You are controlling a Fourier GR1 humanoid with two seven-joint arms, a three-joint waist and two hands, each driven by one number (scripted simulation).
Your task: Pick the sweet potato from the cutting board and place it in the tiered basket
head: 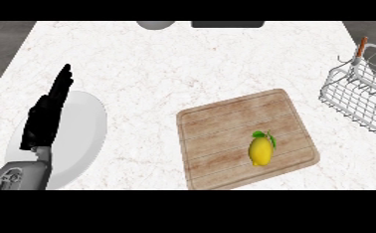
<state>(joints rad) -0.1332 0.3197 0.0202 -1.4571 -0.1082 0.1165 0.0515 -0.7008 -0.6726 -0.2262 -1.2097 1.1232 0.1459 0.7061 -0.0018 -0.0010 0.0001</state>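
Basket (351, 97): nothing visible inside | board (246, 138): lemon (260, 150) | left hand (46, 112) fingers straight, holding nothing

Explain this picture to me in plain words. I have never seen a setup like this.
This is taken from a humanoid robot's head, looking steeply down at a white marble counter. The robot's black left hand on its grey forearm rests open at the left, over a round white plate. The right hand is out of view. A wooden cutting board carries a yellow lemon with green leaves; no sweet potato shows. A white wire basket stands at the right edge. Nothing is held.
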